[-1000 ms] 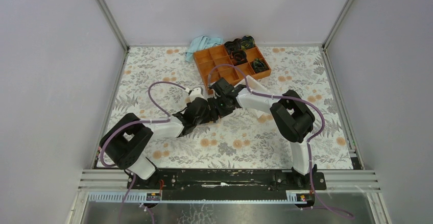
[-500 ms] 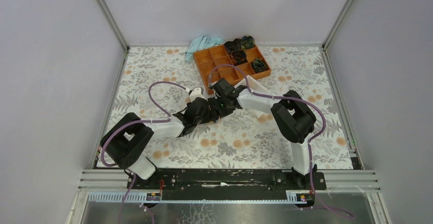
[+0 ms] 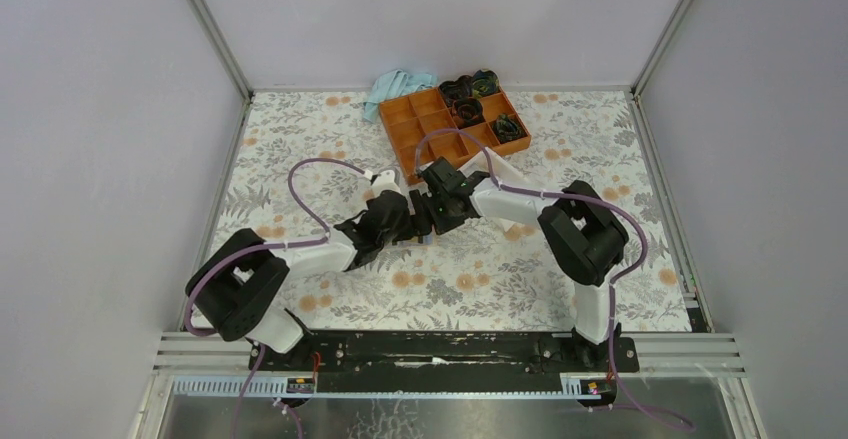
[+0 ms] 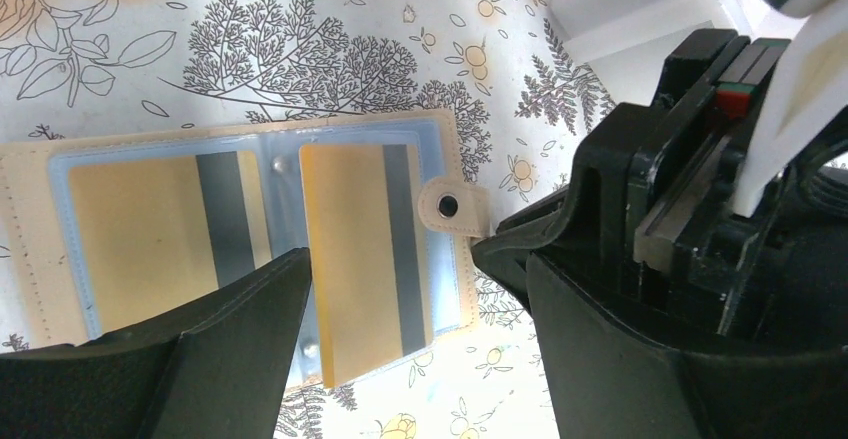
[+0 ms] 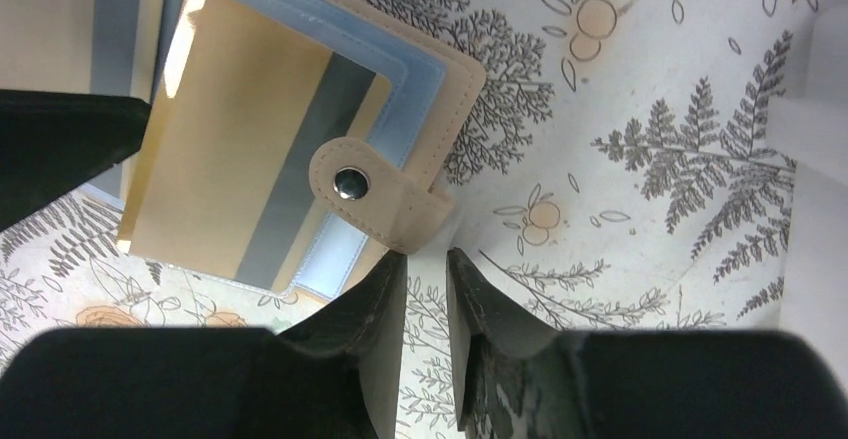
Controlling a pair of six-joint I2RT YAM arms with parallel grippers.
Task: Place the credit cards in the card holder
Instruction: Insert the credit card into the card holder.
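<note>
Card holder [image 4: 280, 159] flat, left claw [image 4: 395, 259] above, right claw [image 5: 425, 259] beside

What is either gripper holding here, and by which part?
Nothing. The right gripper stands parted beside the closure tab of the card holder, its gap empty; the left gripper hangs wide open over it.

The card holder [image 4: 25, 239] lay open on the worktop [image 3: 600, 159] near its middle; two credit cards [image 4: 365, 259] sat in it side by side; its tab [image 5: 350, 184] pointed at the right gripper [image 5: 427, 269], just beside it; behind stood a tray [image 3: 400, 139], with a cloth [image 3: 395, 87] to its left.
</note>
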